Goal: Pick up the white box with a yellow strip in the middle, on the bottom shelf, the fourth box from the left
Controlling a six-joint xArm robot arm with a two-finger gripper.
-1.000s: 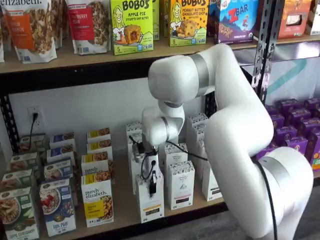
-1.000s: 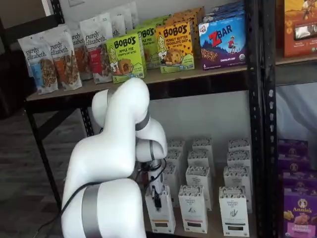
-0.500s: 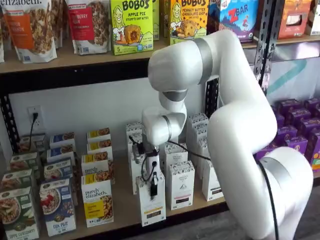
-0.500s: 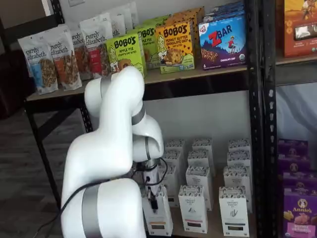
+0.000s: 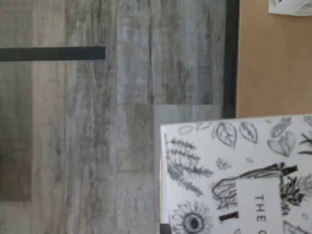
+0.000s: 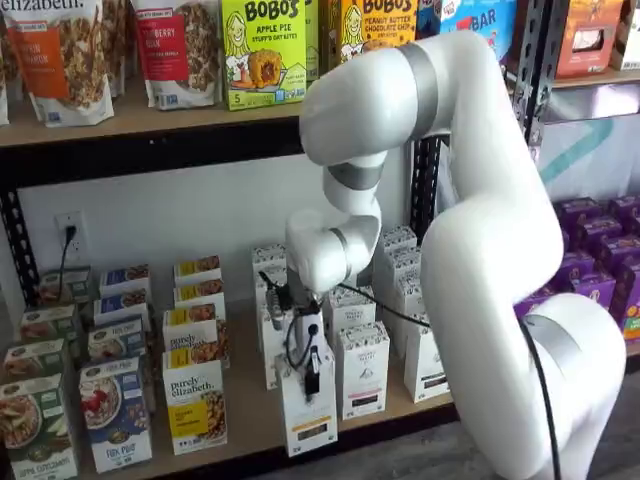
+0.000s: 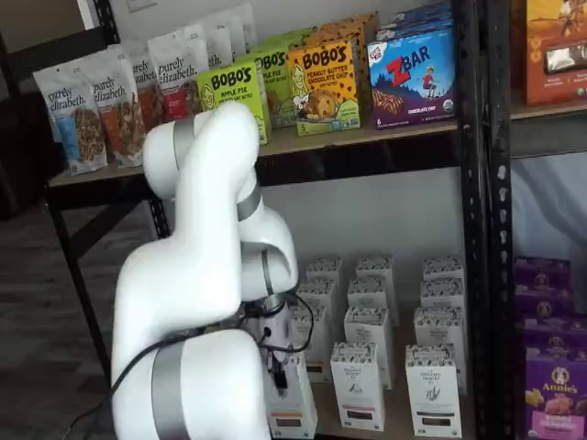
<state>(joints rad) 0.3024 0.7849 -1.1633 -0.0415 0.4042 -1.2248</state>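
White box [image 6: 309, 410] clamped at top between black fingers of gripper [image 6: 311, 377], hanging directly beneath it, at bottom shelf [image 6: 250, 405] front edge.

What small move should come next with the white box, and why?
Probably keep drawing the white box straight out and slightly up. The fingers look closed on its top, and in a shelf view it hangs past the front rail of the bottom shelf, with neighbouring cartons close beside it.

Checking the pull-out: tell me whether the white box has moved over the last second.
Yes. In both shelf views the white box, held in the claw, has come forward toward the bottom shelf's front rail, away from its neighbouring cartons.
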